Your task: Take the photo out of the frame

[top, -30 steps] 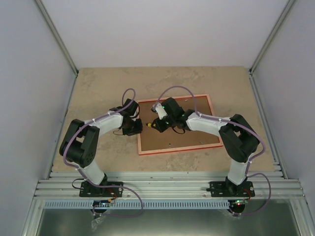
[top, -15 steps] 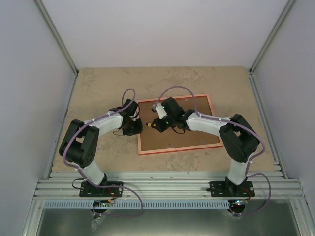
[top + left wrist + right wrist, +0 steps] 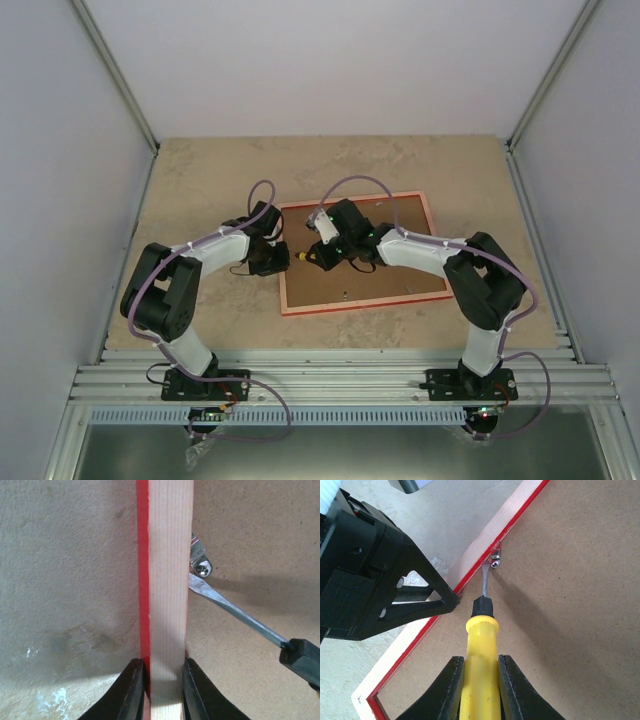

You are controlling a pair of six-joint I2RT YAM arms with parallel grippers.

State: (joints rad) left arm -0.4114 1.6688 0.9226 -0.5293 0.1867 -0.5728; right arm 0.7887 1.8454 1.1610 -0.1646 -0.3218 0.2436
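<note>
The red frame (image 3: 432, 230) lies face down on the table, its brown backing board (image 3: 390, 265) up. The photo is hidden under the board. My left gripper (image 3: 283, 256) is shut on the frame's left rail (image 3: 167, 580), one finger on each side. My right gripper (image 3: 330, 250) is shut on a yellow-handled screwdriver (image 3: 479, 675). Its blade tip (image 3: 485, 572) rests at a small metal retaining tab (image 3: 494, 560) at the rail's inner edge. The tab (image 3: 200, 562) and blade (image 3: 225, 605) also show in the left wrist view.
The frame sits mid-table on the beige tabletop (image 3: 200, 170). Grey walls close in left, right and behind. An aluminium rail (image 3: 340, 380) runs along the near edge by the arm bases.
</note>
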